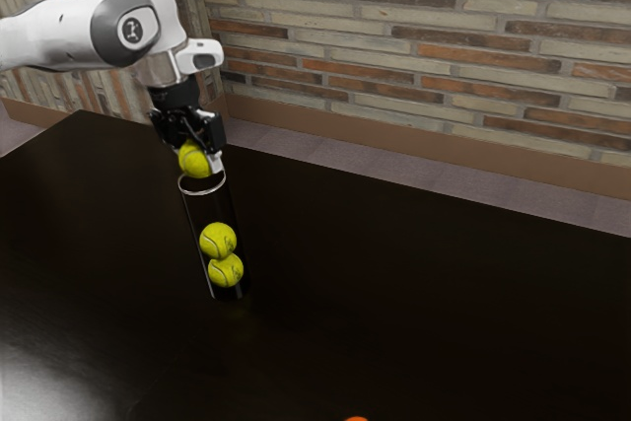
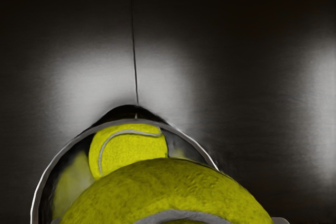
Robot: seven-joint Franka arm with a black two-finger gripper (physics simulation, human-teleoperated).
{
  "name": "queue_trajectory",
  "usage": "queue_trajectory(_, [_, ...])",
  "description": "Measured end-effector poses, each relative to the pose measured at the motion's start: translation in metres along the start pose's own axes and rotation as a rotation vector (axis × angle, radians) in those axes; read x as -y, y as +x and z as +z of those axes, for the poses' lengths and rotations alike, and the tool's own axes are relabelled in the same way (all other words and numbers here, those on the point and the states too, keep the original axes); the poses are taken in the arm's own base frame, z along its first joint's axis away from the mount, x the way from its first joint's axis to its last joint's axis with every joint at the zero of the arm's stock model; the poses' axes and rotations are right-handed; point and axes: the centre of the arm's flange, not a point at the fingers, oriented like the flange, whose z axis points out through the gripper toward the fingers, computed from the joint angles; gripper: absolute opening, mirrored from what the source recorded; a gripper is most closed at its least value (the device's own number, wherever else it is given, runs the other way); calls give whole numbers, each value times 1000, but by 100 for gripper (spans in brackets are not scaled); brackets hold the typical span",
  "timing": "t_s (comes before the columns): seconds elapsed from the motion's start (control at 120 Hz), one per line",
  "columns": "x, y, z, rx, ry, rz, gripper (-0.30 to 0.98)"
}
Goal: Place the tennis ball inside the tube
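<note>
Yellow-green felt bulges from between the two fingers of our claw (image 1: 197, 157), which we have closed on a tennis ball (image 1: 194, 160), one finger at each side of it. That held ball sits at the claw's tips, right at the mouth of the clear tube (image 1: 209, 209) below; we can't tell whether it touches the rim. A pale curved seam shows on it in our wrist view.

The tube stands upright under the claw, its rim a thin whitish ring. Down inside it, well below our fingertips, are two more balls of the same colour, an upper ball (image 1: 218, 240) resting on a lower ball (image 1: 226, 271) near the tube's base. Past the held ball, our wrist view looks through the mouth onto one of them, its white seam curving across the top.

Beneath all this lies the glossy black table (image 1: 394, 303), with pale glare and a thin dark line running toward the tube. Well apart from the claw, on the exterior view's right of it and nearer that camera, we see the edge of something orange (image 1: 357, 418). Behind the claw rises a brick wall (image 1: 424, 46) with a brown baseboard (image 1: 444, 158).
</note>
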Motion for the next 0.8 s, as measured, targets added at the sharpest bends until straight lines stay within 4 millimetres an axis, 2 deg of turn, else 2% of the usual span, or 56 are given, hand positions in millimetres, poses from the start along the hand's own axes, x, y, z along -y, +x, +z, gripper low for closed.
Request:
queue_trajectory(0.092, [-3, 1, 2, 5, -3, 3, 49])
queue_trajectory(0.308, [10, -2, -4, -5, 6, -23, 62])
queue_trajectory(0.4, [8, -11, -30, -35, 47, -22, 64])
queue_trajectory(0.492, [-2, -28, -77, -93, 95, -24, 66])
queue_trajectory(0.533, [-17, -31, -97, -113, 106, -8, 66])
queue_trajectory(0.583, [-47, -34, -119, -127, 119, 37, 67])
queue_trajectory(0.625, [-67, -37, -125, -118, 121, 66, 67])
queue_trajectory(0.667, [-74, -41, -128, -106, 118, 73, 67])
queue_trajectory(0.8, [-52, -46, -111, -62, 115, 17, 68])
